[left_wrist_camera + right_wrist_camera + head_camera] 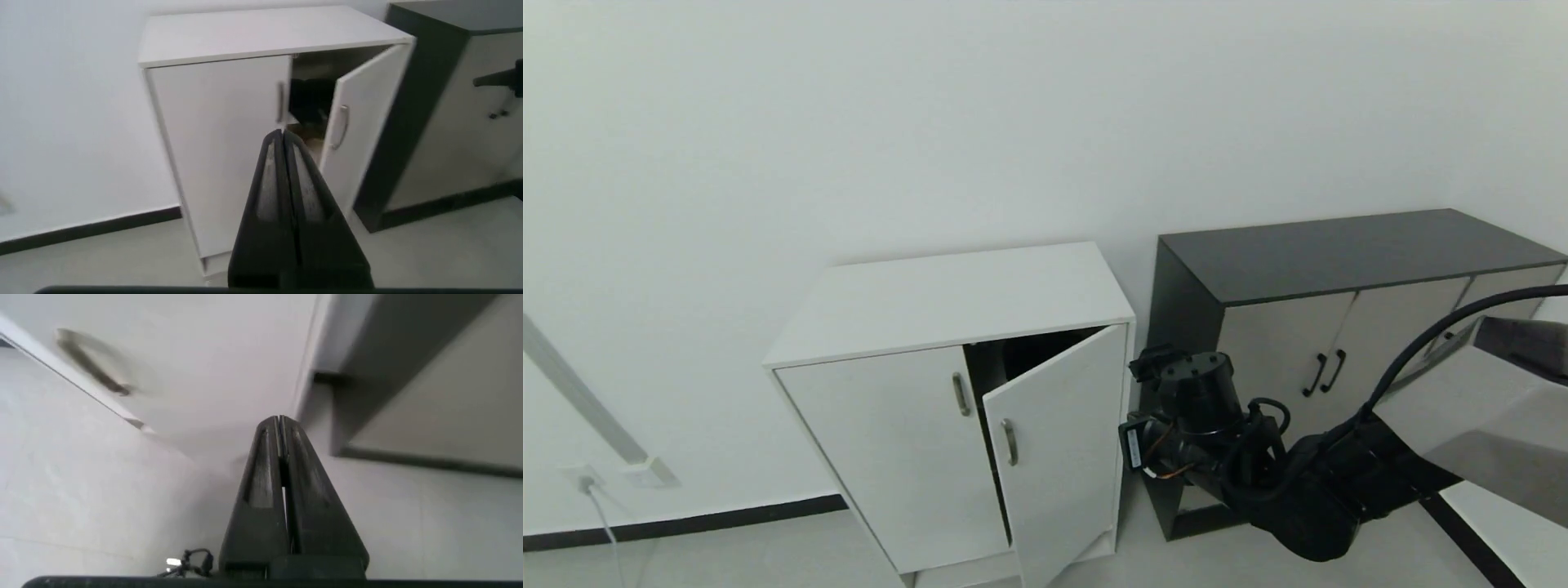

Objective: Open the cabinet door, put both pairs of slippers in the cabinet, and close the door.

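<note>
The white cabinet (947, 302) stands against the wall with its left door (890, 457) shut and its right door (1058, 457) swung partly open. Through the gap I see dark shapes (310, 96) inside; what they are I cannot tell. My left gripper (282, 137) is shut and empty, held well back from the cabinet and pointing at the gap between the doors. My right arm (1201, 408) hangs just right of the open door, between the two cabinets. My right gripper (280, 421) is shut with nothing in it, close to the door's outer face, whose handle (91, 351) shows beside it.
A dark-topped cabinet (1339, 253) with grey doors stands directly to the right of the white one, leaving a narrow gap. A wall socket with a cable (584, 482) sits low on the wall at the left. Bare floor (727, 555) lies in front.
</note>
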